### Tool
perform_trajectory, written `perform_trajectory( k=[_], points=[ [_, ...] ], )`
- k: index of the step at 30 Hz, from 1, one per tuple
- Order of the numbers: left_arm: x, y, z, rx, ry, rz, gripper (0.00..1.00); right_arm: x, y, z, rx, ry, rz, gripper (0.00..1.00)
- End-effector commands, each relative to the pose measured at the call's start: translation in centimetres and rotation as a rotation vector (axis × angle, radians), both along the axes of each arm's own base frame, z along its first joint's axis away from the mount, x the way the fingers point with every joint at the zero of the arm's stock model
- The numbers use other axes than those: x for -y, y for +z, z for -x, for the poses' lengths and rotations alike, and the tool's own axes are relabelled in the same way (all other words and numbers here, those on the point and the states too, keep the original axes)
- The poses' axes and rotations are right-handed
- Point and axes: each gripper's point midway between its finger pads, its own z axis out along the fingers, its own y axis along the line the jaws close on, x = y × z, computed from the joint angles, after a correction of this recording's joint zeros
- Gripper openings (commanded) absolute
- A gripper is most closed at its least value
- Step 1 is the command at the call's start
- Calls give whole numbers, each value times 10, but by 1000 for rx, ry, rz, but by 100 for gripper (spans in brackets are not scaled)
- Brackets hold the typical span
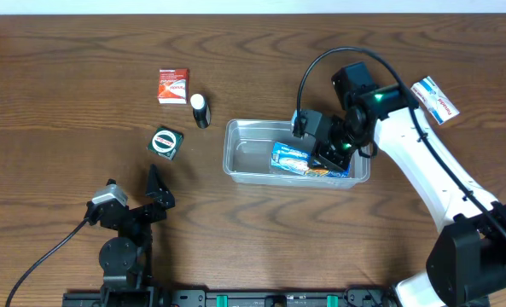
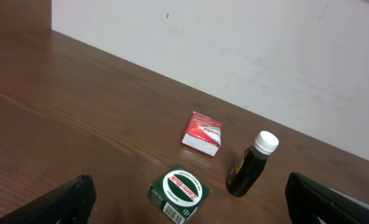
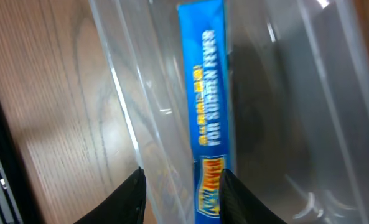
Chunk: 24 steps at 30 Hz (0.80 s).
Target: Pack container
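Right claw (image 3: 183, 180) stands slightly parted above blue box (image 3: 209, 93) inside container (image 1: 244, 153); left claw (image 1: 133, 188) gapes empty.

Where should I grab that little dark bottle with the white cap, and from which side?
Probably the dark body of the bottle, just below its white cap, coming down from above. It stands upright and apart from the red box and green Zam-Buk box, so both flanks are free.

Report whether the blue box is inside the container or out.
Inside: the blue box lies within the clear walls of the container.
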Motion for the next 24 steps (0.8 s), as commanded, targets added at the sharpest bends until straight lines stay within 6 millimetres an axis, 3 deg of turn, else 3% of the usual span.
perform_trajectory(
  k=[1, 13, 18, 24],
  points=[
    [-3, -18, 1, -55, 14, -19, 98, 2, -8, 5, -27, -19, 13, 35],
    [-3, -18, 1, -55, 14, -19, 98, 4, -12, -4, -26, -127, 35, 28],
    [-3, -18, 1, -55, 14, -19, 98, -22, 7, -9, -24, -148, -51, 25],
    [-3, -18, 1, -55, 14, -19, 98, -56, 41, -16, -12, -210, -125, 28]
  ],
)
